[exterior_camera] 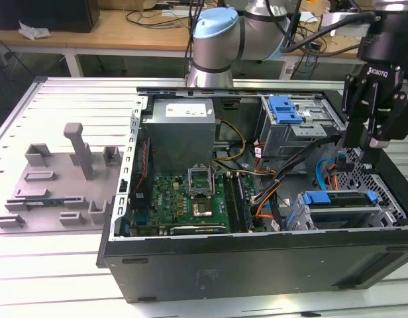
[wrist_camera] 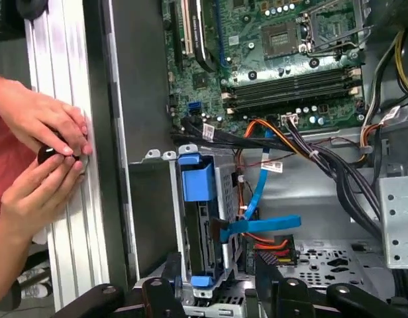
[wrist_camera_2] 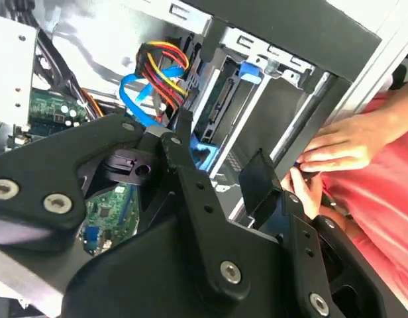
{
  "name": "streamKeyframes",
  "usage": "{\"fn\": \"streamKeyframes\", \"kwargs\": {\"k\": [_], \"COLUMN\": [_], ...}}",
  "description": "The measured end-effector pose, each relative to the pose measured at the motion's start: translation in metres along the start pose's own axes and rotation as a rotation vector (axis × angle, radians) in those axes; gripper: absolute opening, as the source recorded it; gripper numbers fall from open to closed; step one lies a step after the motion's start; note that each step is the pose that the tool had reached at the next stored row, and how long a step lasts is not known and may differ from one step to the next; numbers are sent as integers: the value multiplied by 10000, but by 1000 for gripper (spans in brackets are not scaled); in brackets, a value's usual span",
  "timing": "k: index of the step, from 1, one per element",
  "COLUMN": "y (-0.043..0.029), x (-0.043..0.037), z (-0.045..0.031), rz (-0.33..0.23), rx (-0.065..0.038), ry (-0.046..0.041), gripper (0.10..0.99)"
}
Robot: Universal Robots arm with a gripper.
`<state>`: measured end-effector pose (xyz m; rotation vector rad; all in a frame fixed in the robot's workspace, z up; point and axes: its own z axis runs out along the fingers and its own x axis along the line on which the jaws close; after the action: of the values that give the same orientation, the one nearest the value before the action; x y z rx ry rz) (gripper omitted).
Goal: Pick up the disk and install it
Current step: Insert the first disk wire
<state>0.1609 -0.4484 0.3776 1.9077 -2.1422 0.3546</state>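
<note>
Slatted alu table [exterior_camera: 65, 99] carries an open PC case [exterior_camera: 257, 262] lying on its side, w/ wooden desks and cables behind. Grey plastic fixture [exterior_camera: 58, 185] sits on the table at the exterior view's left, apart from the case. Inside the case: PSU [exterior_camera: 181, 129], green mobo [exterior_camera: 191, 199], and a second blue carrier [exterior_camera: 287, 109] in the far drive cage.

End effector [exterior_camera: 364, 149] hangs over the case's front end at the exterior view's right, fingers spread apart w/ nothing between them. First wrist view shows the same gap at the end effector [wrist_camera: 220, 281].

Disk [exterior_camera: 340, 199] sits in the near drive cage, below the end effector and not gripped. In the first wrist view the disk [wrist_camera: 203, 225] shows edge-on in that cage, blue cable [wrist_camera: 263, 192] just beside it.

Person's hands [wrist_camera: 42, 152] are at the table edge outside the case, pinching a small dark item.
</note>
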Motion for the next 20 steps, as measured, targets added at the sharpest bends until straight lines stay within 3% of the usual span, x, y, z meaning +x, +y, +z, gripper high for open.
{"fn": "streamKeyframes", "kwargs": {"k": [1,2,3,4,5,7,9,10,11,14,20], "y": [-86,-82,12,5,4,8,11,12,21,49,74], "x": [-23,-67,-236,-276,-287,-330,-370,-374,-380,-383,-410], "z": [33,106,135,238,254,257,252,255,269,282,274], "rz": [49,258,262,228,213,124,-39,-68,-77,-12,-6], "rx": [-6,-64,-62,-53,-48,-11,67,83,165,344,369], "ry": [102,266,283,283,283,300,418,442,467,447,561], "gripper": [561,353,353,353,353,353,353,353,353,353,353]}}
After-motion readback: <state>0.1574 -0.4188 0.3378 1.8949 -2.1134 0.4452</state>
